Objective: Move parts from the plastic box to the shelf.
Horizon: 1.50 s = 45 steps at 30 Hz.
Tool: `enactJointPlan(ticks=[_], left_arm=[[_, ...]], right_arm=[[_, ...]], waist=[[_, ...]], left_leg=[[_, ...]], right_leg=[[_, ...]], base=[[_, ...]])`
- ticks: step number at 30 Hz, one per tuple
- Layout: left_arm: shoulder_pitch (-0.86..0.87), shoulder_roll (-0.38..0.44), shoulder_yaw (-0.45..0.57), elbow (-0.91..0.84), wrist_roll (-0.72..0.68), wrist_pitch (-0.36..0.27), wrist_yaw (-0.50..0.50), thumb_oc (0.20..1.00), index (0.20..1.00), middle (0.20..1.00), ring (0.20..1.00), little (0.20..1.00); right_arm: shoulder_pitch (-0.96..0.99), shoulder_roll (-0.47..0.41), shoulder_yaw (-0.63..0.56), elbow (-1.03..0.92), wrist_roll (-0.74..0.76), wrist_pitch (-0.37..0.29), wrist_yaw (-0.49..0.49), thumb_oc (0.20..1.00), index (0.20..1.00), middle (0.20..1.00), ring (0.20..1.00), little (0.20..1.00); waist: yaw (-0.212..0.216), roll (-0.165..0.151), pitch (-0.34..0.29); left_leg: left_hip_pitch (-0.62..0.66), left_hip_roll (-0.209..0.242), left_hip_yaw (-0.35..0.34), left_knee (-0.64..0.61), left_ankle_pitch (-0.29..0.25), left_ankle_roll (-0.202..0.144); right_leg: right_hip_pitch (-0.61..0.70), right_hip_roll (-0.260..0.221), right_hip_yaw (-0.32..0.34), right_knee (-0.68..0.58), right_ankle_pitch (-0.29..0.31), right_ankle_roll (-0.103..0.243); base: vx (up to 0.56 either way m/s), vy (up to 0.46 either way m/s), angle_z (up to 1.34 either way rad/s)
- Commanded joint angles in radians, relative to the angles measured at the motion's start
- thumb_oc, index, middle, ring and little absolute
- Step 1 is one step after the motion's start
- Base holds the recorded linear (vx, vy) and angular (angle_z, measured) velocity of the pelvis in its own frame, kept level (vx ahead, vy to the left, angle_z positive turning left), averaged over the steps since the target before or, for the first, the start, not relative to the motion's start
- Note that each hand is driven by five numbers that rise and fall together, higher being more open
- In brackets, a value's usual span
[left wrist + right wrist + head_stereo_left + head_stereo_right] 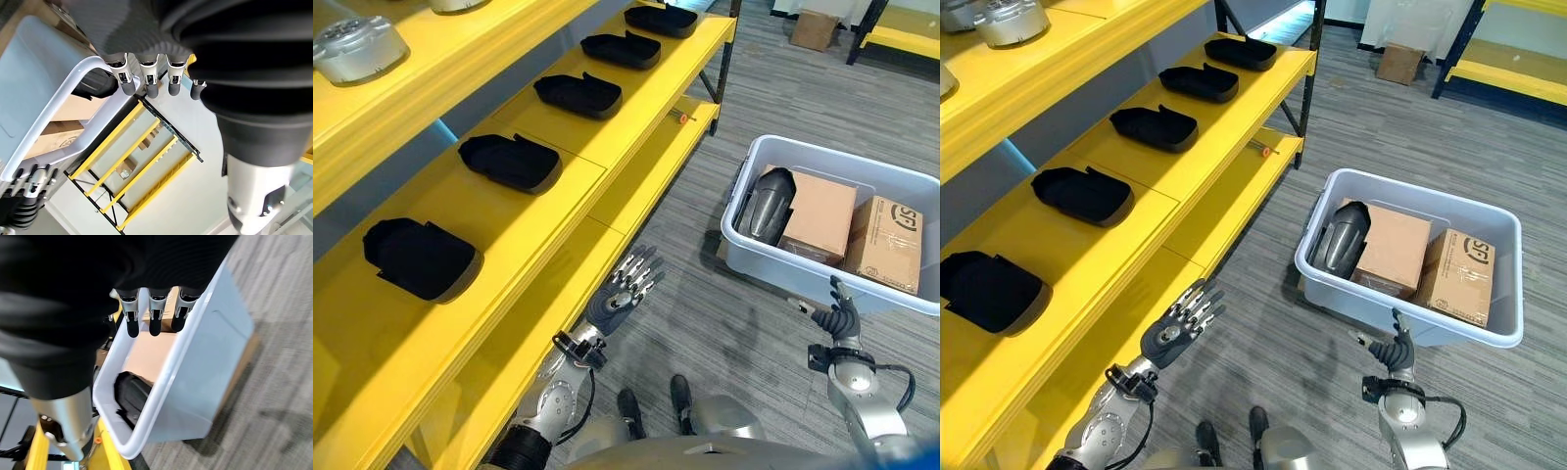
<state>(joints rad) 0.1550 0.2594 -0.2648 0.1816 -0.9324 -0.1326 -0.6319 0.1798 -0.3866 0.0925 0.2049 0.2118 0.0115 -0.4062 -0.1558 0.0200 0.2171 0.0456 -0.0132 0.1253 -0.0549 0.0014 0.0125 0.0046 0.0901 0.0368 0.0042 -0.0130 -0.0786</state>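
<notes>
The grey plastic box (754, 257) sits on the floor to the robot's right, holding a dark curved part (766, 206) at its left end beside two cardboard cartons (820, 213). The right hand (839, 315) hangs just outside the box's near wall, fingers relaxed and empty. The left hand (625, 289) hovers with fingers spread and empty beside the yellow shelf (548, 211), where five black trays (512, 162) lie in a row.

Plastic box (773, 269) right of shelf (568, 211), holding part (766, 204).
</notes>
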Motion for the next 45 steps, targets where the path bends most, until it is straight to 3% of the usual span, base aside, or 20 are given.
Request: enactJointPlan(ticks=[1,3,7,9,10,12,14,17,18,19,21,22,23,25,28,33,38,42,45], left_arm=[[0.006,0.017,0.024,-0.059,-0.007,-0.034,-0.017,1.000,1.000,1.000,1.000,1.000],[0.032,0.023,0.028,-0.065,0.008,-0.052,-0.007,1.000,1.000,1.000,1.000,1.000],[0.027,0.025,0.010,-0.031,0.032,-0.085,-0.002,1.000,1.000,1.000,1.000,1.000],[0.013,0.022,0.017,-0.029,-0.011,-0.092,0.029,1.000,1.000,1.000,1.000,1.000],[0.002,0.024,0.021,-0.026,-0.005,-0.092,0.031,1.000,1.000,1.000,1.000,1.000],[-0.007,0.032,0.019,-0.024,0.013,-0.106,0.053,1.000,1.000,1.000,1.000,1.000],[-0.020,0.043,0.022,-0.020,0.022,-0.102,0.076,1.000,1.000,1.000,1.000,1.000],[-0.025,0.057,0.014,-0.020,0.019,-0.077,0.084,1.000,1.000,1.000,1.000,1.000],[-0.025,0.061,0.012,-0.016,0.028,-0.076,0.087,1.000,1.000,1.000,1.000,1.000],[-0.018,0.073,0.010,-0.015,0.045,-0.083,0.097,1.000,1.000,1.000,1.000,1.000],[-0.010,0.087,0.014,-0.021,0.043,-0.087,0.109,1.000,1.000,1.000,1.000,1.000],[-0.008,0.090,0.015,-0.023,0.041,-0.088,0.110,1.000,1.000,1.000,1.000,1.000],[0.000,0.096,0.024,-0.029,0.029,-0.088,0.105,1.000,1.000,1.000,1.000,1.000],[0.011,0.089,0.033,-0.045,0.027,-0.105,0.115,1.000,1.000,1.000,1.000,1.000],[0.020,0.074,0.048,-0.067,-0.008,-0.129,0.170,1.000,1.000,1.000,1.000,1.000],[0.058,0.044,0.062,-0.138,-0.027,-0.085,0.173,1.000,1.000,1.000,1.000,1.000],[0.041,0.040,0.040,-0.110,-0.006,-0.075,0.180,1.000,1.000,1.000,1.000,1.000],[0.011,0.029,0.038,-0.079,-0.009,-0.077,0.177,1.000,1.000,1.000,1.000,1.000],[-0.021,0.019,0.036,-0.065,-0.006,-0.078,0.177,1.000,1.000,1.000,1.000,1.000]], right_arm=[[-0.053,0.000,-0.003,-0.051,-0.013,-0.025,0.035,1.000,1.000,1.000,1.000,1.000],[-0.079,0.008,0.031,-0.048,-0.021,-0.017,0.064,1.000,1.000,1.000,1.000,1.000],[-0.089,0.006,0.040,-0.059,-0.004,-0.012,0.089,1.000,1.000,1.000,1.000,1.000],[-0.093,0.008,0.049,-0.075,-0.011,0.012,0.102,1.000,1.000,1.000,1.000,1.000],[-0.102,0.010,0.064,-0.084,-0.013,0.017,0.101,1.000,1.000,1.000,1.000,1.000],[-0.138,0.020,0.085,-0.078,-0.013,0.028,0.110,1.000,1.000,1.000,1.000,1.000],[-0.174,0.033,0.099,-0.055,0.005,0.038,0.113,1.000,1.000,1.000,1.000,1.000],[-0.174,0.048,0.104,-0.027,0.015,0.017,0.104,1.000,1.000,1.000,1.000,1.000],[-0.171,0.053,0.104,-0.025,0.013,0.019,0.111,1.000,1.000,1.000,1.000,1.000],[-0.169,0.063,0.106,-0.011,0.010,0.014,0.123,1.000,1.000,1.000,1.000,1.000],[-0.172,0.072,0.106,0.000,-0.007,0.003,0.126,1.000,1.000,1.000,1.000,1.000],[-0.172,0.073,0.107,0.000,-0.009,0.002,0.126,1.000,1.000,1.000,1.000,1.000],[-0.172,0.067,0.109,-0.007,-0.020,0.006,0.123,1.000,1.000,1.000,1.000,1.000],[-0.166,0.049,0.111,-0.013,-0.078,0.060,0.152,1.000,1.000,1.000,1.000,1.000],[-0.182,0.024,0.110,0.012,-0.047,0.084,0.126,1.000,1.000,1.000,1.000,1.000],[-0.175,-0.017,0.055,0.045,-0.072,0.064,0.095,1.000,1.000,1.000,1.000,1.000],[-0.204,-0.042,0.031,0.082,-0.057,0.036,0.049,1.000,1.000,1.000,1.000,1.000],[-0.200,-0.060,0.022,0.080,-0.087,-0.003,0.058,1.000,1.000,1.000,1.000,1.000],[-0.186,-0.063,0.022,0.068,-0.100,-0.017,0.085,1.000,1.000,1.000,1.000,1.000]], waist=[[0.054,-0.019,-0.014],[0.081,-0.026,-0.029],[0.081,-0.040,-0.040],[0.081,-0.045,-0.043],[0.089,-0.048,-0.041],[0.115,-0.050,-0.023],[0.146,-0.054,0.003],[0.148,-0.067,0.012],[0.148,-0.072,0.011],[0.152,-0.080,0.011],[0.163,-0.093,0.013],[0.164,-0.095,0.014],[0.167,-0.091,0.015],[0.169,-0.083,0.008],[0.179,-0.075,-0.002],[0.190,-0.068,-0.018],[0.178,-0.068,-0.006],[0.142,-0.054,0.010],[0.111,-0.047,0.018]], left_leg=[[-0.039,-0.053,-0.050,0.049,0.021,0.008],[-0.028,-0.051,-0.115,-0.001,0.040,0.018],[-0.011,-0.040,-0.084,0.001,0.035,0.020],[-0.002,-0.038,-0.043,0.005,0.026,0.025],[-0.002,-0.029,-0.008,0.011,0.021,0.027],[-0.002,-0.009,0.040,0.021,0.015,0.033],[0.010,0.016,0.084,0.032,0.009,0.034],[0.030,0.036,0.084,0.054,-0.002,0.032],[0.038,0.042,0.087,0.057,-0.007,0.030],[0.055,0.058,0.100,0.056,-0.015,0.020],[0.070,0.072,0.124,0.054,-0.028,0.009],[0.073,0.076,0.126,0.054,-0.031,0.007],[0.071,0.107,0.133,0.060,-0.028,-0.010],[0.057,0.132,0.125,0.070,-0.016,-0.028],[0.065,0.164,0.115,0.043,0.017,-0.059],[0.066,0.223,0.061,0.006,0.070,-0.104],[0.030,0.262,0.061,0.086,0.075,-0.116],[0.000,0.294,0.105,0.174,0.124,-0.127],[-0.030,0.326,0.190,0.266,0.171,-0.147]], right_leg=[[-0.006,-0.051,-0.032,0.015,0.060,0.116],[-0.010,-0.032,0.004,0.012,0.052,0.115],[0.005,-0.030,-0.002,0.018,0.046,0.113],[0.013,-0.036,-0.026,0.035,0.032,0.115],[0.003,-0.050,-0.071,0.090,0.017,0.120],[-0.047,-0.100,-0.168,0.224,0.036,0.152],[-0.061,-0.167,-0.241,0.269,0.049,0.180],[-0.025,-0.221,-0.216,0.178,0.092,0.209],[-0.018,-0.250,-0.207,0.146,0.122,0.225],[-0.017,-0.318,-0.204,0.102,0.198,0.256],[-0.024,-0.376,-0.226,0.066,0.268,0.281],[-0.028,-0.382,-0.228,0.063,0.279,0.285],[-0.012,-0.381,-0.242,0.021,0.245,0.290],[0.013,-0.365,-0.250,-0.014,0.204,0.286],[0.047,-0.340,-0.273,-0.031,0.164,0.267],[0.086,-0.287,-0.292,-0.021,0.093,0.211],[0.075,-0.248,-0.304,0.045,0.039,0.156],[0.069,-0.204,-0.308,0.075,0.010,0.118],[0.080,-0.186,-0.338,0.073,-0.002,0.097]], base=[[0.13,0.034,-1.00],[0.21,0.105,-0.82],[0.18,0.148,-0.42],[0.14,0.128,-0.24],[0.04,0.046,-0.25],[0.01,0.021,-0.32],[0.03,-0.094,-1.22],[0.11,-0.218,-1.14],[0.16,-0.397,-0.34],[0.14,-0.423,-0.05],[0.11,-0.376,-0.12],[0.11,-0.402,-0.20],[0.11,-0.357,-0.18],[0.12,-0.399,-0.06],[0.11,-0.258,-0.31],[0.12,-0.267,-0.09],[0.07,-0.329,0.11],[0.04,-0.276,0.07],[0.01,-0.195,0.15]])
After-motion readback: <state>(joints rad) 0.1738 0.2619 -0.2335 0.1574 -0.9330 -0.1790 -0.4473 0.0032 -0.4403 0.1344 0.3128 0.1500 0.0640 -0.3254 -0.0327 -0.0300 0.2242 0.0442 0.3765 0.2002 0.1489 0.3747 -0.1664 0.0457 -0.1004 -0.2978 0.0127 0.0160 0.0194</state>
